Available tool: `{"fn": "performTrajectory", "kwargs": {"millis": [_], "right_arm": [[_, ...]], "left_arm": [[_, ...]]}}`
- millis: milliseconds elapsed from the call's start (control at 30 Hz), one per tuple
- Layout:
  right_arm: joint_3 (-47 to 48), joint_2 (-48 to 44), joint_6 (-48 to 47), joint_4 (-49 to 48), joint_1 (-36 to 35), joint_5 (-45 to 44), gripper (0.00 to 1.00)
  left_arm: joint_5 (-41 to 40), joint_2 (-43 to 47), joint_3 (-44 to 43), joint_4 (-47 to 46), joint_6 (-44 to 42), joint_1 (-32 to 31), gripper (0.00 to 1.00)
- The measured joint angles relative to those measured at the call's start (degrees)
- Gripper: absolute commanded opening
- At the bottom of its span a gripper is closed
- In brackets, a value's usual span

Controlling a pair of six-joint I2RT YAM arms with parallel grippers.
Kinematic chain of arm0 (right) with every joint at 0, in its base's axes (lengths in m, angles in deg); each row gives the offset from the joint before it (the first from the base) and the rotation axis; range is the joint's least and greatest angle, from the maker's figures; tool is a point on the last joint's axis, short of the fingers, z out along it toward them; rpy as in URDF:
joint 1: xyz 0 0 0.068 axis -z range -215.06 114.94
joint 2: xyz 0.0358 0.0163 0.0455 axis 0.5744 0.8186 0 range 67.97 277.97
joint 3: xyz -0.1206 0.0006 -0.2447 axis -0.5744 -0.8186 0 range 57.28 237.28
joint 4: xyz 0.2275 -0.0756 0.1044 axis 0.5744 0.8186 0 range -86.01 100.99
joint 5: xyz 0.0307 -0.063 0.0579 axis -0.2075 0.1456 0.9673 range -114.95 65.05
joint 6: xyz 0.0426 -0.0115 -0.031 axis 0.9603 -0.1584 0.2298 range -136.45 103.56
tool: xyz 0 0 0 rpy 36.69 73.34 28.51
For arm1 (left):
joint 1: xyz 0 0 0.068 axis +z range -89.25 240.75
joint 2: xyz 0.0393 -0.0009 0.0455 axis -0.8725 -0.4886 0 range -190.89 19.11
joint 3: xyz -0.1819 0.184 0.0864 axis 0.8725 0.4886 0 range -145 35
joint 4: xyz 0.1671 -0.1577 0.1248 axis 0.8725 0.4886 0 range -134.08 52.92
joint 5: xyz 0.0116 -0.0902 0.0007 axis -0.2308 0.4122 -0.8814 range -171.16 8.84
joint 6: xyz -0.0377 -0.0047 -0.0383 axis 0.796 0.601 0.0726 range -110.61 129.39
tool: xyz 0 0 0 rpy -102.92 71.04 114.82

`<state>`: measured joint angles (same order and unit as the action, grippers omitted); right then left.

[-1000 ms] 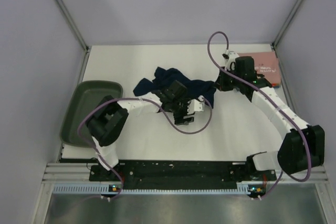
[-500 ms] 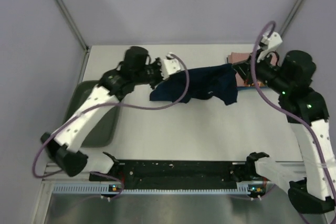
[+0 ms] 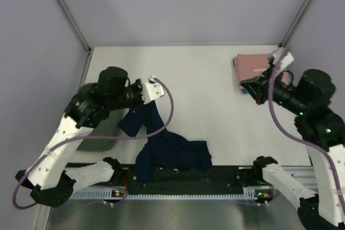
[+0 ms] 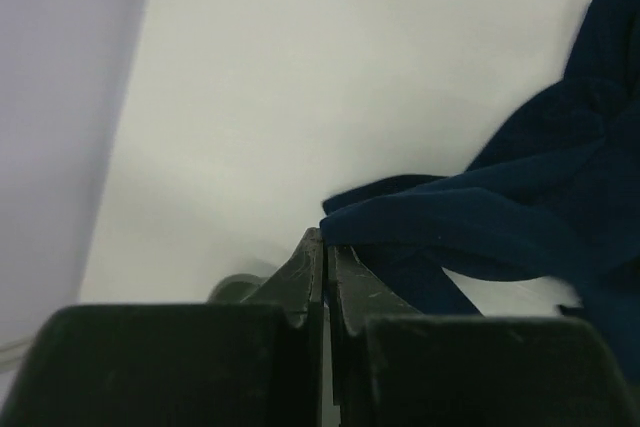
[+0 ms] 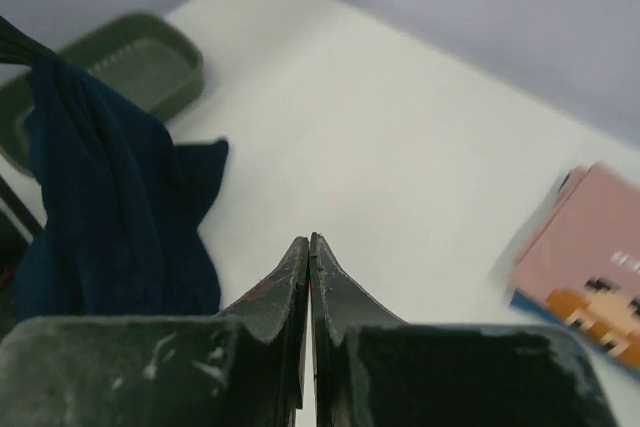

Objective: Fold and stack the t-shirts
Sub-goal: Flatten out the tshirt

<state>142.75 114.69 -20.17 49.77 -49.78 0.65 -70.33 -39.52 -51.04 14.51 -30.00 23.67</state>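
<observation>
Seen from above, the folded pink cloth t-shirt (image 3: 252, 67) carries a line of white lettering too small to read. It lies at the far right of the white worktop (image 3: 205, 95), well across from the dark green plastic tray (image 3: 102, 133), which is mostly hidden under the left arm. The right pincer (image 3: 252, 89) hovers at the pink shirt's near edge. The left pincer (image 3: 143, 100), just right of the tray, grips the top of the dark navy blue cloth t-shirt (image 3: 172, 154), which hangs down and bunches over the black base rail (image 3: 226, 179). In the left wrist view, the left pincer (image 4: 326, 247) is pressed shut, the navy cloth (image 4: 500, 217) starting at its tips and running right, cut off by the frame. In the right wrist view, the right pincer (image 5: 309, 247) is closed on nothing. The navy shirt (image 5: 100, 217) hangs left, before the tray (image 5: 110, 57). The pink shirt (image 5: 585, 247) sits far right, cropped, its orange-and-black print blurred.
</observation>
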Motion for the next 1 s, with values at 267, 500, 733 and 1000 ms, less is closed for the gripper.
{"fn": "performTrajectory", "kwargs": {"millis": [267, 500, 733, 1000], "right_arm": [[-35.8, 1.9, 8.3, -8.5, -13.1, -5.2, 0.38], [-51.9, -1.4, 3.1, -29.4, -48.6, -15.0, 0.69], [-48.1, 24.7, -3.4, -36.5, -56.5, -20.7, 0.73], [-46.1, 33.4, -5.5, -31.2, -53.5, -25.3, 0.0]], "left_arm": [[-0.9, -4.6, 11.0, 1.0, 1.0, 0.3, 0.0], [-1.9, -0.4, 12.0, 1.0, 2.0, 2.4, 0.0], [-3.1, 0.7, 13.5, 1.0, 2.3, 3.4, 0.0], [-6.9, 1.4, 14.1, 0.9, 2.3, 5.0, 0.0]]}}
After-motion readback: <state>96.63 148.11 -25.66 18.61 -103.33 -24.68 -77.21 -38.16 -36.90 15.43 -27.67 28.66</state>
